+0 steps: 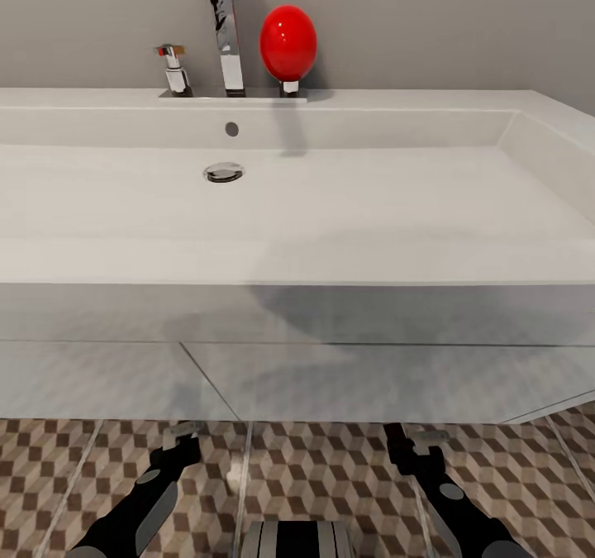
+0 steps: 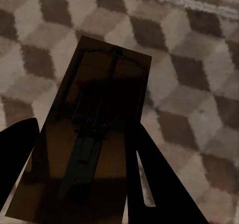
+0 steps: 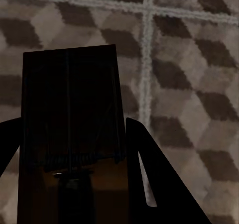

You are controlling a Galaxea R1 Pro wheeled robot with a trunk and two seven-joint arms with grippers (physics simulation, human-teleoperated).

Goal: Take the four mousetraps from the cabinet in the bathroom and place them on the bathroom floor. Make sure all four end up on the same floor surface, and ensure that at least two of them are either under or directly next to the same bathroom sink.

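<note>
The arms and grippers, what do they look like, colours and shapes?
In the head view both arms are glossy black with grey panels along the forearms. The left gripper and right gripper end in small grey metallic pieces. In the wrist views the fingers are flat, black and tapered.

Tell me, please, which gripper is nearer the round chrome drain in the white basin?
Left. The left gripper sits almost below the chrome drain; the right gripper is off to its right.

Two mousetraps: one (image 2: 94, 134), another (image 3: 72, 129). One bathroom sink (image 1: 330, 211), one faucet (image 1: 223, 29), one red ball (image 1: 287, 42).
</note>
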